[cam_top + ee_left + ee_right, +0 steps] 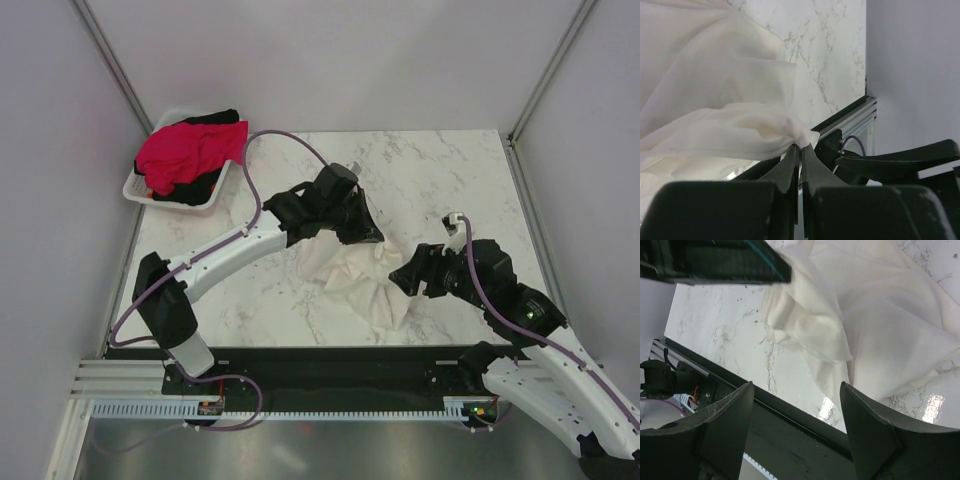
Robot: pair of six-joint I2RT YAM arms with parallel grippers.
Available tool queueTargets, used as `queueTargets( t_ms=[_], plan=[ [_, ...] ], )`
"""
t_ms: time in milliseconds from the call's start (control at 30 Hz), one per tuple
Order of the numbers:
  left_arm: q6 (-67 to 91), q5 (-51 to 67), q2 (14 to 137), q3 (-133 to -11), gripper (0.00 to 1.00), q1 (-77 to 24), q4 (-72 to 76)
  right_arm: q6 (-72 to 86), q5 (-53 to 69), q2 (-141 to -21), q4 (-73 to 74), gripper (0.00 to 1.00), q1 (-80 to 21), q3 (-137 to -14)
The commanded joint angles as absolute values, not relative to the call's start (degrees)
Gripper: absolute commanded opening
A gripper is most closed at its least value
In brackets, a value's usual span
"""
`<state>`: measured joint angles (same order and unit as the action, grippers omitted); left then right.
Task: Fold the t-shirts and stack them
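1. White t-shirt [358, 283] crumpled mid-table; one fold pinched tight in left gripper [800, 148] and held raised, likely to shake it flat.
2. Right gripper [795, 390] gaping beside the cloth, holding nothing, probably seeking a second corner.
3. Red-pink shirt [190, 152] and black shirt [195, 192] heaped in basket [133, 188], unfolded.

The white t-shirt [360, 282] is plain creamy white. red-pink shirt [190, 150]: bright, solid colour. black shirt [195, 188]: solid black. basket [131, 186]: white. table [440, 170]: glossy white marble pattern with thin grey veins. cables [283, 134]: purple.
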<state>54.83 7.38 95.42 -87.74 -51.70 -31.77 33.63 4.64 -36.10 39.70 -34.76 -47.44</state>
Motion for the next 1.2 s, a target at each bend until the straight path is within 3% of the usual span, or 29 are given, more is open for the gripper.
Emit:
queueTargets(
  t_ms=[0, 467, 667, 767, 800, 833, 967, 1000, 1100, 1133, 1167],
  plan=[
    [56.08, 15.81, 92.82, -89.13, 0.02, -48.17, -28.92, 31.29, 7.55, -36.91, 31.92, 0.77, -34.89, -44.57],
    [55.55, 21.27, 87.98, -85.96, 0.02, -43.60, -28.92, 26.90, 9.40, -45.26, 18.21, 0.79, -34.89, -39.82],
    [55.46, 22.85, 86.84, -84.99, 0.02, -43.07, -28.92, 26.19, 10.37, -47.46, 12.58, 0.73, -34.89, -39.20],
    [55.46, 23.20, 86.14, -84.12, 0.02, -42.72, -28.92, 25.84, 10.20, -48.69, 11.69, 0.58, -34.89, -39.64],
    [55.37, 23.20, 85.87, -83.94, 0.02, -42.63, -28.83, 25.84, 10.20, -49.04, 11.78, 0.45, -34.89, -39.73],
    [55.37, 23.20, 85.70, -83.67, 0.02, -42.45, -28.92, 25.84, 10.11, -48.96, 11.78, 0.39, -34.89, -39.90],
    [55.02, 23.38, 85.08, -82.18, 0.02, -41.49, -28.83, 26.72, 9.23, -47.38, 14.66, 0.19, -34.98, -41.22],
    [54.76, 23.47, 84.99, -82.00, 0.02, -41.22, -28.92, 26.72, 8.71, -46.50, 15.63, 0.09, -34.98, -41.57],
    [53.70, 23.47, 84.99, -81.65, 0.03, -40.69, -28.83, 27.51, 5.02, -44.92, 21.43, 0.00, -34.89, -43.76],
    [52.13, 23.47, 85.08, -81.74, 0.06, -40.61, -28.83, 28.03, 3.79, -44.56, 23.36, 0.00, -34.89, -45.51],
    [51.08, 23.55, 85.08, -82.09, 0.22, -40.43, -28.92, 28.39, 1.00, -44.13, 27.82, 0.00, -34.89, -46.48]
  ],
)
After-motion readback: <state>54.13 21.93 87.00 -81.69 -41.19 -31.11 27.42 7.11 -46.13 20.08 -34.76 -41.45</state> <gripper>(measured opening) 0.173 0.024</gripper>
